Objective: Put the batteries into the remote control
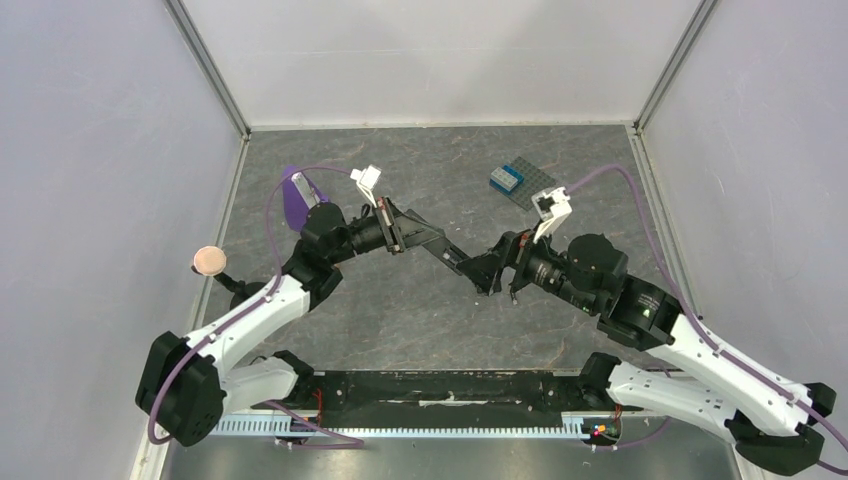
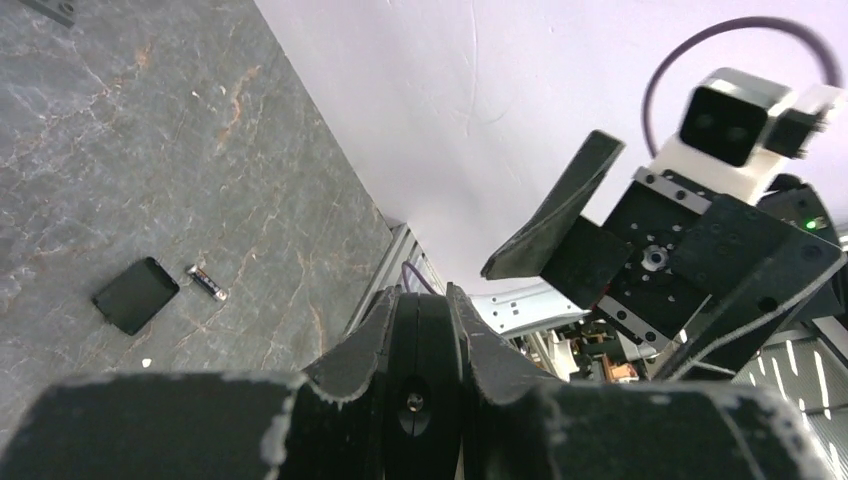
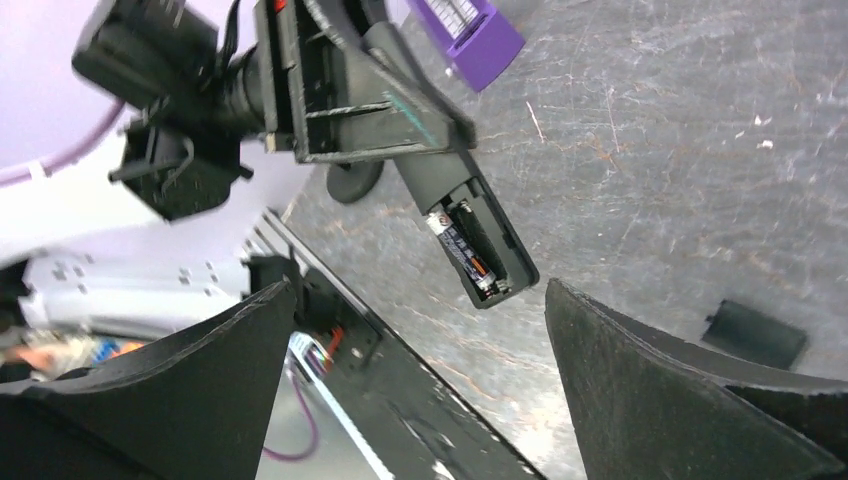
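Note:
The remote control is a slim black bar held up off the table, with my left gripper shut on one end. Its back compartment is uncovered and one battery lies inside it. My right gripper stands wide open just short of the remote's free end, nothing between its fingers. In the top view the remote spans the gap between the left gripper and the right gripper. A second battery lies loose on the table beside a flat black cover.
A dark grey studded baseplate with a blue brick sits at the back right. A purple object lies at the back left, a pale round piece near the left wall. The black rail runs along the near edge.

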You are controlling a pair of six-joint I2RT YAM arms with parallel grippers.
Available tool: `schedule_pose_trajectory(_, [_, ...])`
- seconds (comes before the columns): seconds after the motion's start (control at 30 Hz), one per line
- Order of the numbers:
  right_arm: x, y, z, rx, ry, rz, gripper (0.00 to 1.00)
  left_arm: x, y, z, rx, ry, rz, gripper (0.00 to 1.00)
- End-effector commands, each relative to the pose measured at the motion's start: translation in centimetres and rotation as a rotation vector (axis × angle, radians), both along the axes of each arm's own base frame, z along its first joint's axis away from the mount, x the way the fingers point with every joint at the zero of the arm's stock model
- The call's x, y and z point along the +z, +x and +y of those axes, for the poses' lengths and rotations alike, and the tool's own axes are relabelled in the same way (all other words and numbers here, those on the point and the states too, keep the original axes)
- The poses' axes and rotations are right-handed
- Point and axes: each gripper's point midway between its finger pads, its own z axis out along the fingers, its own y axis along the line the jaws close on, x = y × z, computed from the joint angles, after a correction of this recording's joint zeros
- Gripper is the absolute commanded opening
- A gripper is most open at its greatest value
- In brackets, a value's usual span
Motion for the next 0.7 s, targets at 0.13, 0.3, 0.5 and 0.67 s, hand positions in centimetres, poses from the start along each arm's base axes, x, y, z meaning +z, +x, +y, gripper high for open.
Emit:
schedule_pose_trajectory(0.13, [-0.9,2.4,-0.4,-0.274,0.344,0.287,0.98,4.7,0.9,0.6,0.084,-0.094,-0.064,0.02])
schedule_pose_trajectory(0.3, [-2.1,2.6,0.8,-0.261,0.439,0.354,0.98,4.7,0.8,0.8,0.096,-0.103,-0.026,0.02])
schedule_pose_trajectory(0.5, [-0.8,2.9,2.6,-0.208,0.506,0.351,0.98,4.1,0.5,0.9,0.092,-0.105,0.009,0.02])
schedule_pose_trajectory(0.67, [-1.4,3.1,3.5,-0.196,0.524,0.390,0.98,4.3,0.2,1.0,0.086,-0.112,0.007,0.02])
